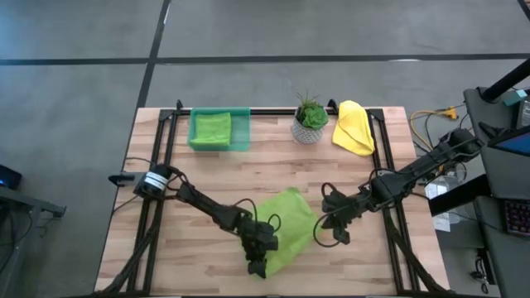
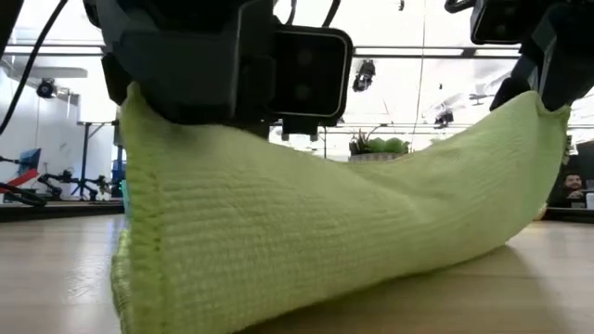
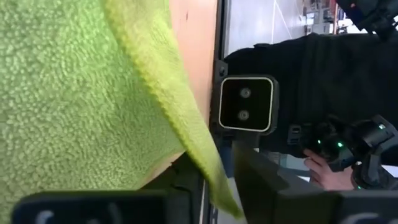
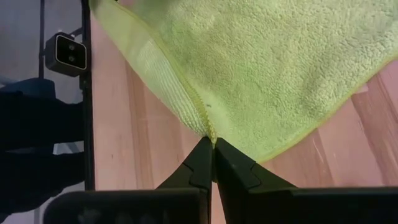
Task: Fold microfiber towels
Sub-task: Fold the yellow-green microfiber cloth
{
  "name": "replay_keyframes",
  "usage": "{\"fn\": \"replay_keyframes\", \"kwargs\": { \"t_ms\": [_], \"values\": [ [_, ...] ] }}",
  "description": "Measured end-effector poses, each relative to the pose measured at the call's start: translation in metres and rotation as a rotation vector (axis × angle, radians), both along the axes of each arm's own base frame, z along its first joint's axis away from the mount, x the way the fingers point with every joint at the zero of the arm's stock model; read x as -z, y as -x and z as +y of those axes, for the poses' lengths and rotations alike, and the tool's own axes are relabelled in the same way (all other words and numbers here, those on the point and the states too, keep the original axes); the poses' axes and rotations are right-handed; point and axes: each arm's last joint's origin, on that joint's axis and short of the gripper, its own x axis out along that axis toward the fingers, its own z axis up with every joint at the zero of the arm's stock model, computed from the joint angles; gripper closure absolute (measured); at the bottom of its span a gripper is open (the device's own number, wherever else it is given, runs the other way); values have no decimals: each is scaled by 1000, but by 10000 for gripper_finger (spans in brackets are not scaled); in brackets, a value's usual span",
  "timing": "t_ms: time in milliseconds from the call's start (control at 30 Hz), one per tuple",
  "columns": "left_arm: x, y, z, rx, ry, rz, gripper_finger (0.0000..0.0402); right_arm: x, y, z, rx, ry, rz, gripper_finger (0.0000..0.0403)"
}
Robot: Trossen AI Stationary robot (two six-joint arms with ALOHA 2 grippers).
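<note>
A lime green towel (image 1: 286, 228) lies spread out at the wooden surface's (image 1: 248, 178) near middle. The right pincer (image 4: 212, 144) is clamped on its edge; the left pincer (image 1: 258, 266) pinches its near-left corner.

A see-through green tray (image 1: 242, 132) and a small potted plant (image 1: 310, 118) are noted side by side at the far edge of the wooden bench (image 1: 215, 178), while a person's hand (image 3: 323, 172) is seen beyond the bench, holding a dark device.
</note>
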Motion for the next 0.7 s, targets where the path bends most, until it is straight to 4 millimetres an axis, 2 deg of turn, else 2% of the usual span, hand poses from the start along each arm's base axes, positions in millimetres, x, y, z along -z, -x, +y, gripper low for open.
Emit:
{"fn": "replay_keyframes", "kwargs": {
  "t_ms": [167,233,367,600,700],
  "values": [
    [-2,1,1,6,-14,-30,387,0,0,0,0,-1,-1,394],
    [-6,3,1,14,-21,-45,397,0,0,0,0,-2,-3,394],
    [-21,11,5,32,-68,-46,400,0,0,0,-1,-4,-6,394],
    [-57,41,24,30,-285,14,401,-1,-3,-3,-10,12,-19,394],
    [-66,52,31,-1,-374,23,401,-4,-8,-11,-3,29,-38,394]
  ]
}}
